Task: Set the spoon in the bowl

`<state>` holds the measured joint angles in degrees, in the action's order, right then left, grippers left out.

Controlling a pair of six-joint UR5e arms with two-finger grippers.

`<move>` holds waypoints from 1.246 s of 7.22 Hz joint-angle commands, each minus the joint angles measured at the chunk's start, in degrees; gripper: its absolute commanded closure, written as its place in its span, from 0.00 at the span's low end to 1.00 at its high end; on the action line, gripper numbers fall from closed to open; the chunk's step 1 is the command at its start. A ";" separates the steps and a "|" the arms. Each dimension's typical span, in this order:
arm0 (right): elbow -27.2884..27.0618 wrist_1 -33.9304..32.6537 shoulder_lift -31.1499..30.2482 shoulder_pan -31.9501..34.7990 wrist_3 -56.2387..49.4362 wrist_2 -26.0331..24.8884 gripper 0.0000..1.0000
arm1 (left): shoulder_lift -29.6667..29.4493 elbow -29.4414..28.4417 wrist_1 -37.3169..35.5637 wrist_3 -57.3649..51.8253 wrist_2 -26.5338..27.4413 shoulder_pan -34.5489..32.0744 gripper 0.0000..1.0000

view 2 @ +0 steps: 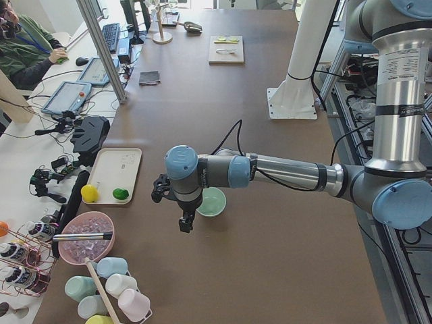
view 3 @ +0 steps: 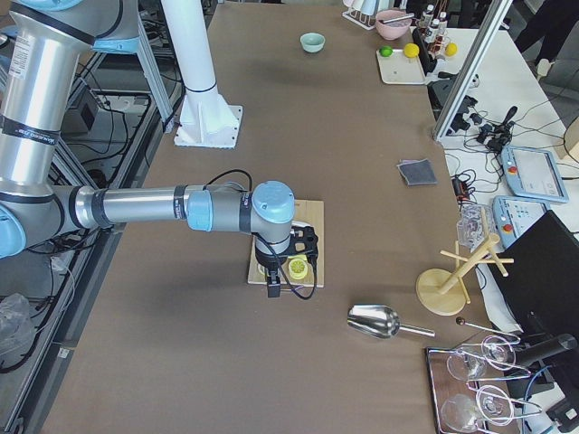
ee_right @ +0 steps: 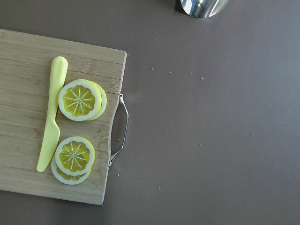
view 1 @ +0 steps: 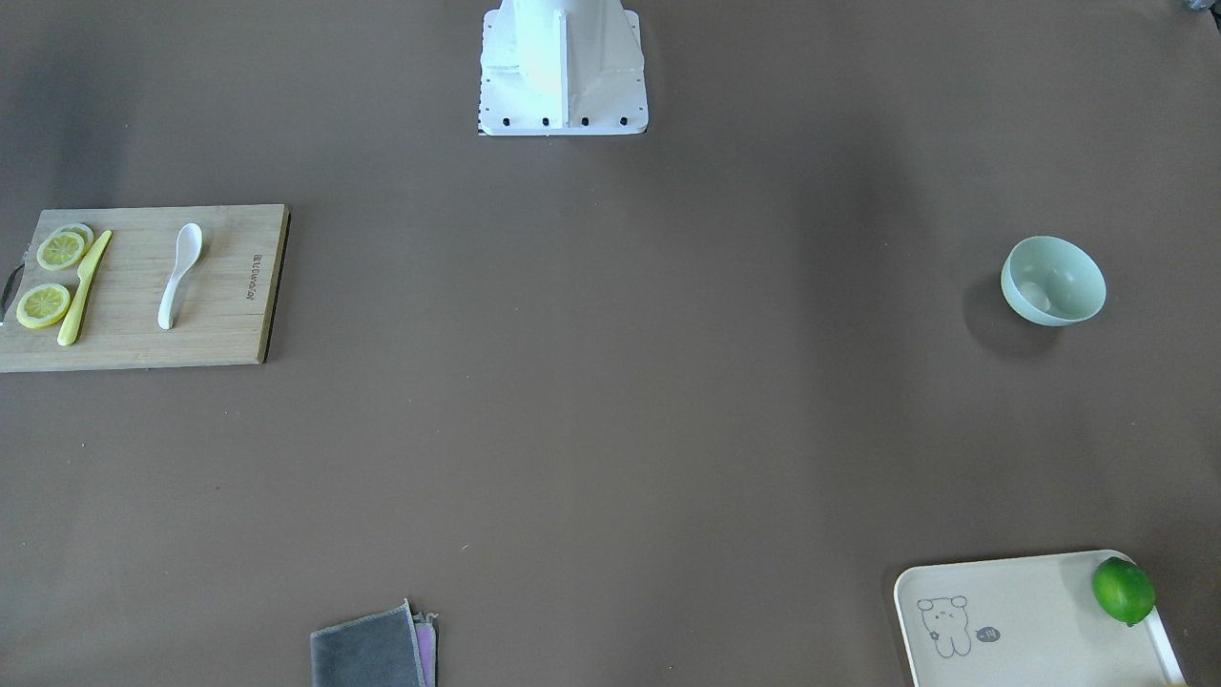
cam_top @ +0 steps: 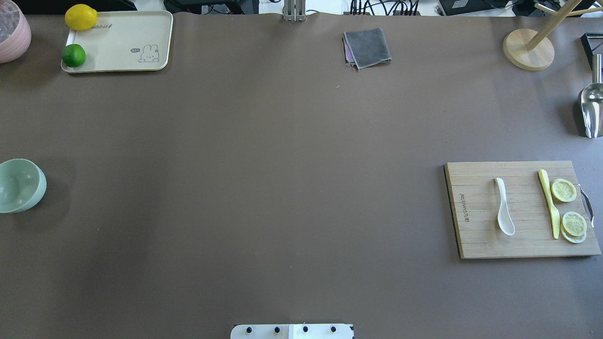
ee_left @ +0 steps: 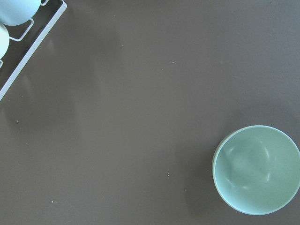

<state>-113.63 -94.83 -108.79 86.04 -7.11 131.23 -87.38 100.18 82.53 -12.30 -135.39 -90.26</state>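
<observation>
Hanging over the far left end of the brown table (cam_top: 282, 165), the left gripper (view 2: 186, 223) shows only in a side view, so I cannot tell how far its fingers are parted; no object shows in it. The small round pale mint-green bowl (cam_top: 19, 186) stands upright and empty just beside this gripper, low and to the right in its wrist camera. Well apart from the bowl, at the table's other end, the small glossy white soup spoon (cam_top: 504, 206) lies flat on a rectangular bamboo cutting board (cam_top: 490, 242). The right gripper (view 3: 274, 287) hangs over this board, again seen only from the side, so its opening cannot be judged either. That gripper sits over the board's outer, metal-handled end. From there the spoon lies inward, toward the table's middle, beyond a slim yellow plastic knife (cam_top: 549, 203) and the round lemon slices (cam_top: 564, 190), outside its wrist camera's frame. The spoon's long axis runs toward and away from the robot, parallel to the knife, with the scoop nearer the robot's base. The right arm is much the nearer, so the pick-up probably falls to it: a short shift inward past the knife, fingers closing across the narrow handle.
</observation>
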 commanded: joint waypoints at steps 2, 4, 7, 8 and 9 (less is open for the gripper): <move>-0.63 0.00 0.15 0.00 -0.10 0.08 0.00 | 0.20 1.58 0.00 0.00 0.04 -0.17 0.02; -1.07 0.00 2.42 0.00 0.08 0.25 0.00 | 0.02 3.00 -0.09 0.00 0.04 -0.09 0.02; -4.67 0.09 7.33 0.00 0.87 -0.01 0.00 | -0.76 5.73 1.57 0.43 -0.57 -0.09 0.02; -4.41 0.09 8.93 0.18 1.04 0.08 0.00 | -1.55 5.47 6.20 0.35 -0.66 -0.09 0.02; -4.76 0.09 9.64 0.18 1.04 0.43 0.00 | -4.34 2.24 13.99 0.78 -0.32 -0.09 0.02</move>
<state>-118.11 -94.75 -100.69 86.16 -6.15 131.37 -89.30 104.86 88.87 -11.86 -135.90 -90.36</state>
